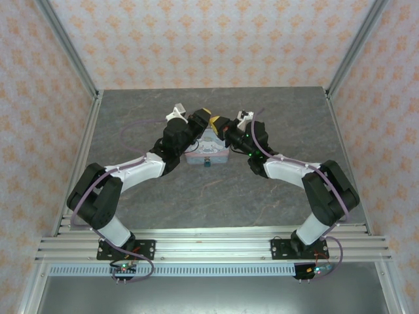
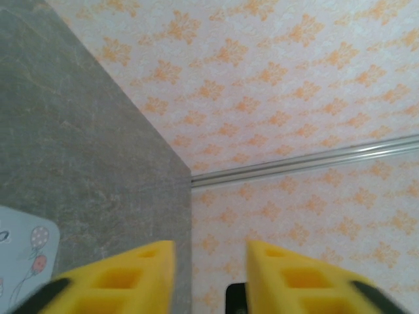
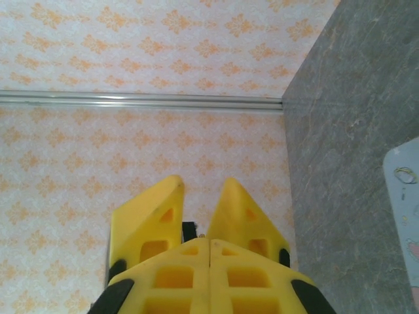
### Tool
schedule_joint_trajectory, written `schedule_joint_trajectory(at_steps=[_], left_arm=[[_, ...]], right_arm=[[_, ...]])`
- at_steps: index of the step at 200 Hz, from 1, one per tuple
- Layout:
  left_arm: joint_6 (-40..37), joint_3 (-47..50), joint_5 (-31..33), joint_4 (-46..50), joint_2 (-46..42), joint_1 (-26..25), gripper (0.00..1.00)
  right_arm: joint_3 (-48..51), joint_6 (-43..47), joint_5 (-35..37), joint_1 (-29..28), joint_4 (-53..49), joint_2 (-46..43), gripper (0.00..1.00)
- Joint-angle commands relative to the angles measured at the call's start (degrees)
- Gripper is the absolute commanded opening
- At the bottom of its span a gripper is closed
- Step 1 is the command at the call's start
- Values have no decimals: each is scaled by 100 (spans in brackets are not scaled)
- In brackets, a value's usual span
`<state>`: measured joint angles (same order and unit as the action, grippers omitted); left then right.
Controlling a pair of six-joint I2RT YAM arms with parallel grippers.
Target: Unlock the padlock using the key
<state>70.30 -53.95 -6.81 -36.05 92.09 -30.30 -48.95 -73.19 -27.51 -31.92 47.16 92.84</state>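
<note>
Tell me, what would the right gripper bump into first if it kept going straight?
Probably the left gripper: its open jaws cross just ahead of the shut right gripper. If it slipped between them, the patterned wall comes next, though depth is unclear.

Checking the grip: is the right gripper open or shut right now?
Shut. In its wrist view the right gripper has its yellow fingers pressed together with no gap; whether they pinch anything I cannot tell.
</note>
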Motion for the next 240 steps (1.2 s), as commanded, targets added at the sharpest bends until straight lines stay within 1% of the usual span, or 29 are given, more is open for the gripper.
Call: schedule_joint_trajectory(at_steps=[1,15,29,53,71,89,107,133,148,171,240], left_arm=[[-188,-63,-66,505,-410,114,46],[-249,-46,-247,743,-532,249,53],[-346,-110,-496,1105,-611,386,57],[-710,-419,-1200,1898,-645,624,66],[-1149,-756,-1754,2624,-569,731,69],[-1467,-1041,-2298,3102,-404,789,70],[-1522,-1186,-2855,3158,-177,807,66],[-1447,-1305,-3345,3093,89,801,55],[-1510,-1312,-3388,3193,141,796,51],[-1568,-1234,-3397,3274,176,790,48],[-1344,-1043,-3424,2845,276,642,36]], right_arm=[[201,207,-98,119,-90,-203,0],[284,322,-165,183,-230,-285,0],[351,517,-251,233,-448,-396,0],[412,998,-409,294,-953,-612,0],[389,1440,-520,317,-1361,-763,0],[309,1858,-703,315,-1650,-834,0],[208,2159,-913,314,-1820,-823,0],[80,2380,-1118,318,-1978,-780,0],[52,2430,-1073,315,-2061,-772,0],[30,2384,-1072,318,-2044,-732,0],[-53,2310,-1015,318,-2013,-629,0]])
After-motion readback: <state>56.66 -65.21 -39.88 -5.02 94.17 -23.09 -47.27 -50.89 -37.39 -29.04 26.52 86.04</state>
